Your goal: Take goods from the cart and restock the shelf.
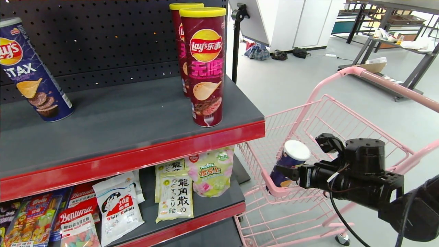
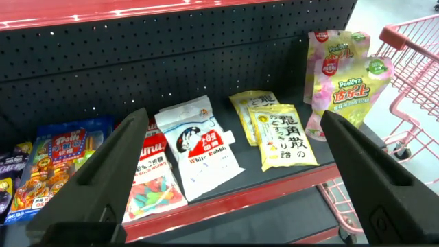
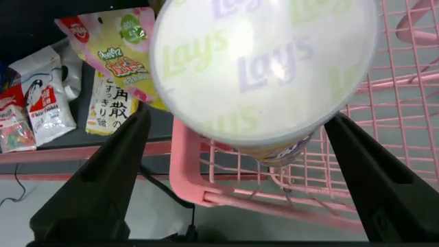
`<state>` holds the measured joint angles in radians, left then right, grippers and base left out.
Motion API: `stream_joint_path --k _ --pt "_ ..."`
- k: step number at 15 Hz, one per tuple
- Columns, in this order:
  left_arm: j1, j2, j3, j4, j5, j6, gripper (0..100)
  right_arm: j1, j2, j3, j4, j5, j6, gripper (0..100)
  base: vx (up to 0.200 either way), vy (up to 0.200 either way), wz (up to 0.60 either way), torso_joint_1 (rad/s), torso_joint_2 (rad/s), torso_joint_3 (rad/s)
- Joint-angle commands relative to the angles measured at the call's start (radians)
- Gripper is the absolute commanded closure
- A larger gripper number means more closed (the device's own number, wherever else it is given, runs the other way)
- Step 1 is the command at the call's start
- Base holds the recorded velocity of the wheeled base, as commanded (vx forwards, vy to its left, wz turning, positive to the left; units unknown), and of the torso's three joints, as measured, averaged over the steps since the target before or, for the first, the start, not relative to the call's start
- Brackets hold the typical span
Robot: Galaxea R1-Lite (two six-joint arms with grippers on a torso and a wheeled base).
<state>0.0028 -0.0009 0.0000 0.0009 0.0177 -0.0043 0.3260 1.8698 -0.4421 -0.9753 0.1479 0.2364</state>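
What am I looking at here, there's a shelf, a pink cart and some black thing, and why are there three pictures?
This is a two-armed robot restocking a shop shelf. The large picture comes from a camera on its head; the two small ones from cameras on its wrists, where the dark prongs at the sides are its own fingers. The right hand is at the pink cart, open, fingers either side of a blue chip can with a white lid, apparently not yet closed on it. The left hand is open and empty, facing snack bags on the lower shelf. On the upper shelf stand two red chip cans and another blue can.
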Motion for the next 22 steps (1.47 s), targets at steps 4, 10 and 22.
stream_joint_path --k 4,10,22 --pt "0.000 0.001 0.000 -0.001 0.001 0.000 0 -0.033 0.135 -0.015 -0.131 -0.001 -0.012 0 0.000 0.000 0.00 0.000 0.00 0.000" --pt "0.000 0.001 0.000 -0.001 0.001 0.000 0 -0.039 0.189 -0.075 -0.164 -0.001 -0.014 0 0.000 0.000 0.00 0.000 0.00 0.000" --pt "0.000 0.001 0.000 -0.001 0.001 0.000 0 -0.087 -0.035 -0.216 -0.115 -0.048 -0.203 100 0.000 0.000 0.00 0.000 0.00 0.000"
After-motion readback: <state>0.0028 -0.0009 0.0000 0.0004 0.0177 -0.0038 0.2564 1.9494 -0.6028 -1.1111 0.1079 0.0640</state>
